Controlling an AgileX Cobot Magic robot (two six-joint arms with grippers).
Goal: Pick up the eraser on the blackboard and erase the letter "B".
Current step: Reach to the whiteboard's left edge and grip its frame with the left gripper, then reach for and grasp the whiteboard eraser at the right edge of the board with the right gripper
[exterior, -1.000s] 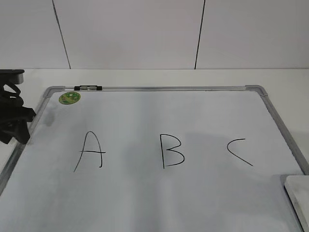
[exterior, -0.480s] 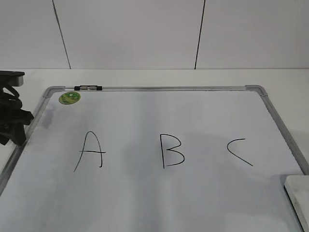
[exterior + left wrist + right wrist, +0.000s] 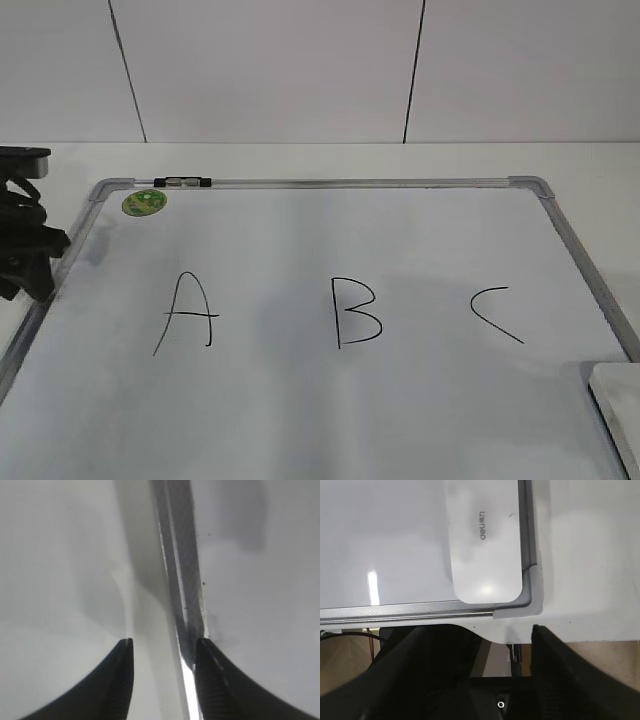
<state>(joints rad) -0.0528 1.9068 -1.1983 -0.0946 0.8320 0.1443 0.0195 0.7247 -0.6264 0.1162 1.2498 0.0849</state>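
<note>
Eraser [image 3: 485,545] brand lettering in right wrist view only, letter "B" [image 3: 357,312] exterior only

The worktop [image 3: 300,160] was white, with a whiteboard on it. Behind it stood a white panelled wall [image 3: 270,70] with two dark vertical seams. A letter "A" [image 3: 187,312] and a letter "C" [image 3: 497,315] were drawn in black marker. Below the worktop edge, what appeared to be a red cable [image 3: 370,641] was visible.
</note>
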